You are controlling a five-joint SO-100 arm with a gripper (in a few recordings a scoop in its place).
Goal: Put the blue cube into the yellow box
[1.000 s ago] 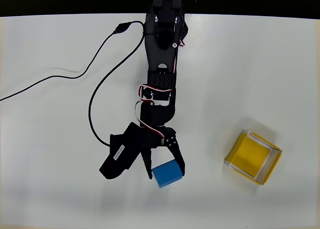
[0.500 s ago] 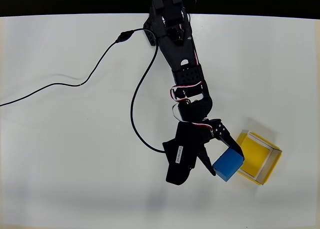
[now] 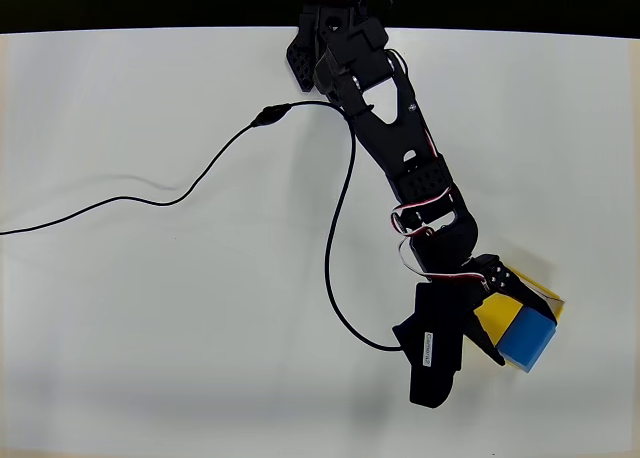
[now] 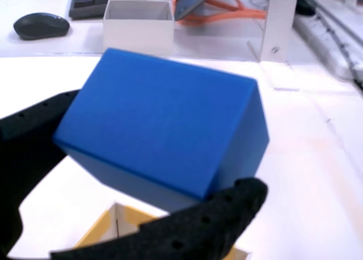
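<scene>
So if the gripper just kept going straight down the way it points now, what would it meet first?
Probably the yellow box: the gripper holds the blue cube above it, and the box's corner shows below in the wrist view; exact height is unclear.

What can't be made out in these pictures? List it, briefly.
- The yellow box, overhead view: the arm and the blue cube cover most of it, so its floor is mostly unseen.
- The box again, wrist view: cut off by the bottom edge and blocked by the cube and a black finger.
- The gripper: how high it holds the cube above the box cannot be judged.
</scene>
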